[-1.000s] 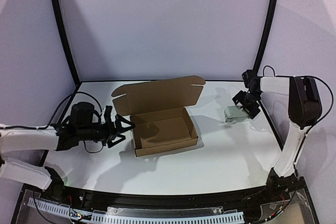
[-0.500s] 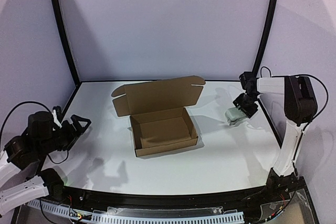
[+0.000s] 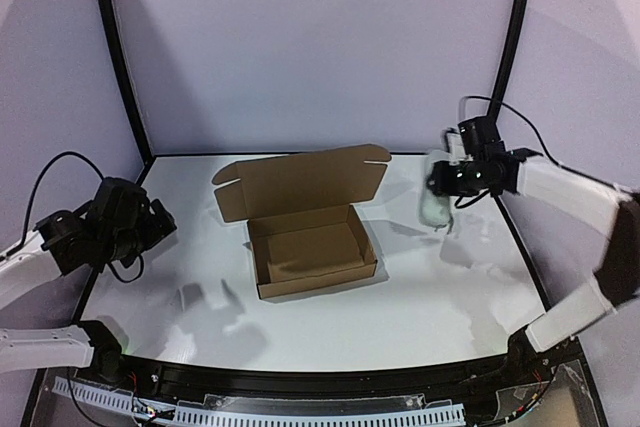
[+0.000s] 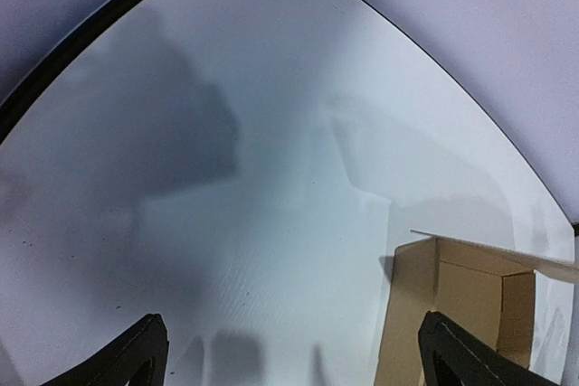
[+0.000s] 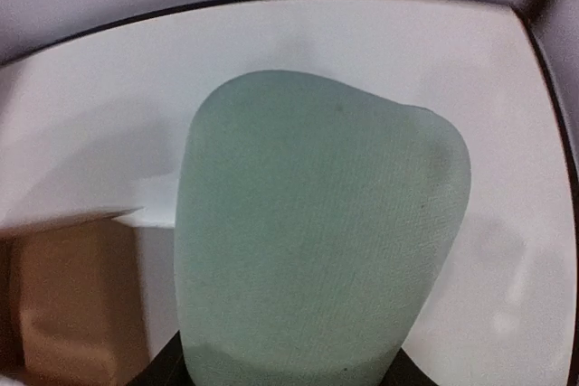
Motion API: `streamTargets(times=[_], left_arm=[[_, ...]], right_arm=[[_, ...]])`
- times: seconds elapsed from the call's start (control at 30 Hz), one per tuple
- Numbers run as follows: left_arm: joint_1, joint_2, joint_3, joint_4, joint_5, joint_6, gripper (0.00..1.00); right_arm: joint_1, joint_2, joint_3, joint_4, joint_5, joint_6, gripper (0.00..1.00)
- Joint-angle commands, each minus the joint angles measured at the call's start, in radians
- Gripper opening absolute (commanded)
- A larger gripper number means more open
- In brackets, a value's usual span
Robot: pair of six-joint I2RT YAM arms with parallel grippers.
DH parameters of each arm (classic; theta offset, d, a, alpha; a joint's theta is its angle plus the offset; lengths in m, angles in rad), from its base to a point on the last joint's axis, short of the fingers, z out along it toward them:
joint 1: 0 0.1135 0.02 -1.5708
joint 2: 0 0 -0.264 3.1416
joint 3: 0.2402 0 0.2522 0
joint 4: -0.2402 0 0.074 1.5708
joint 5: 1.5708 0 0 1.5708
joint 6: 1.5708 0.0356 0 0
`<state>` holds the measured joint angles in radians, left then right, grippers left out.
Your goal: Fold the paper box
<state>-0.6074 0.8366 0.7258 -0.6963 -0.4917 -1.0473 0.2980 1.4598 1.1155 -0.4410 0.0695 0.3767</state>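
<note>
Paper box [image 3: 305, 222] stands lid-up; right gripper [image 3: 445, 185], clamping the green-grey case [image 3: 436, 209] right of it, should probably lower that in flat, while left gripper [image 4: 291, 361] gapes empty.

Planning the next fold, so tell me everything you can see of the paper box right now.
The paper box is plain brown cardboard, already formed into a shallow rectangular tray, empty inside. Its lid stands open along the far wall, leaning back, with small flaps at its ends. It sits flat in the middle of the white table, slightly skewed; nothing else touches it.
</note>
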Motion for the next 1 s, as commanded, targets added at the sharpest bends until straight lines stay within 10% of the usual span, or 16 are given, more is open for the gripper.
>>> streamTargets(times=[0.0, 0.23, 0.43, 0.97], left_arm=[[0.118, 0.049, 0.018, 0.117, 0.141, 0.062, 0.99], [0.23, 0.132, -0.003, 0.207, 0.374, 0.087, 1.0], [0.231, 0.087, -0.007, 0.172, 0.369, 0.116, 1.0], [0.232, -0.052, -0.071, 0.261, 0.415, 0.377, 1.0]], right_arm=[[0.298, -0.217, -0.124, 0.12, -0.231, -0.75, 0.51], [0.44, -0.31, -0.13, 0.064, -0.584, -1.273, 0.53], [0.472, -0.131, 0.076, -0.169, -0.451, -1.534, 0.52], [0.577, 0.371, 0.359, 0.251, -0.48, -1.49, 0.66]])
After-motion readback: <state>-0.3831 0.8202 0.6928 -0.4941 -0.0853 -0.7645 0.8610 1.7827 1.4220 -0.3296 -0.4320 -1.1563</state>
